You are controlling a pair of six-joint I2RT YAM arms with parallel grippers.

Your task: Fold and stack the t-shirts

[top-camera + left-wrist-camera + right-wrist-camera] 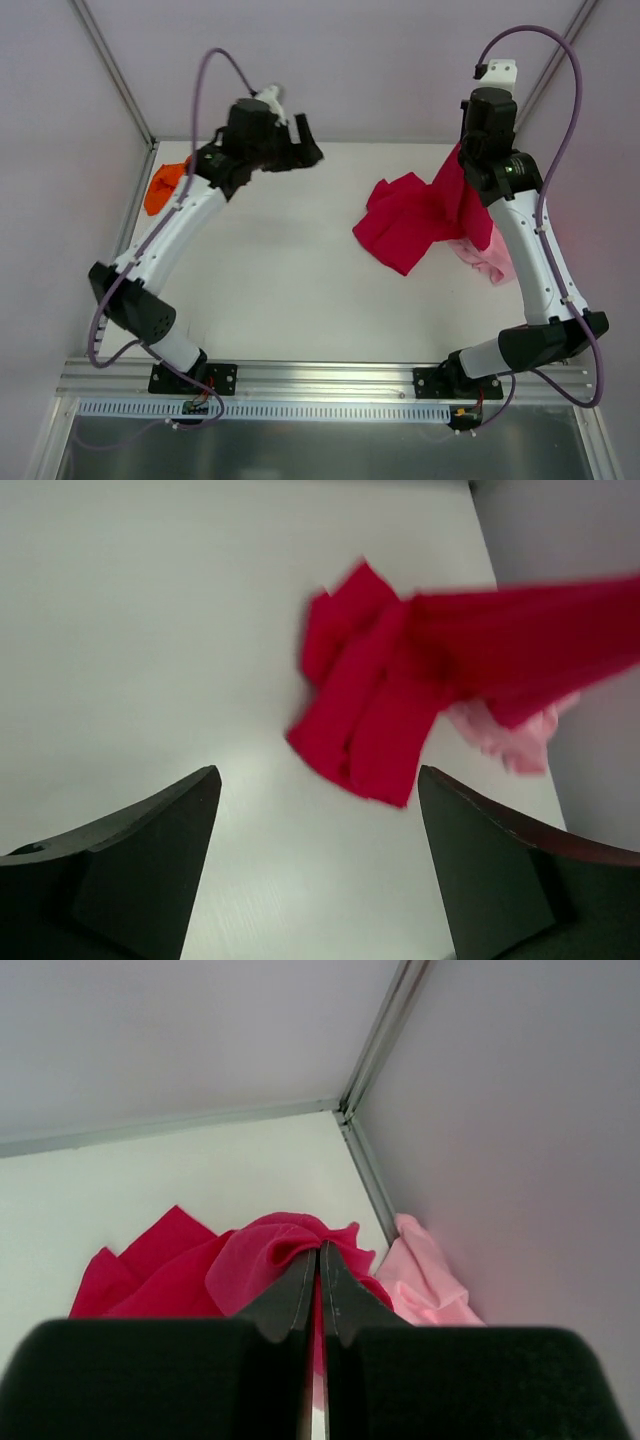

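Top external: red shirt point(410, 225) sat crumpled on table point(290, 290), right side, one end raised w/ right gripper point(320, 1260) pinched tight on it. Pink shirt point(490, 258) lay bunched beside & partly under it; orange shirt point(165, 185) was wadded far left. Left gripper point(318, 780) gaped, held nothing.

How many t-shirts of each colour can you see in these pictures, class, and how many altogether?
orange t-shirt: 1
crimson red t-shirt: 1
pale pink t-shirt: 1
Total: 3
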